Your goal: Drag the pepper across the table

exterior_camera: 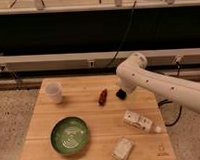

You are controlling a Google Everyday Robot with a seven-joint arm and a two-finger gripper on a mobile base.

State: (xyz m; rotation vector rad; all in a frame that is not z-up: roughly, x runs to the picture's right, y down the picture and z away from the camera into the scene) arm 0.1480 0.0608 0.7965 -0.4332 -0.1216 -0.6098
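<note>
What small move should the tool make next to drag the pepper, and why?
Probably shift the tool a little to the left in the picture and lower it onto the pepper. The tool sits just beside the pepper, apart from it, and the pepper lies untouched on the table, so contact comes first.

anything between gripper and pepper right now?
A small black object. Gripper hangs close beside the pepper, with that object on the table between them. Cup and bowl lie off that line.
</note>
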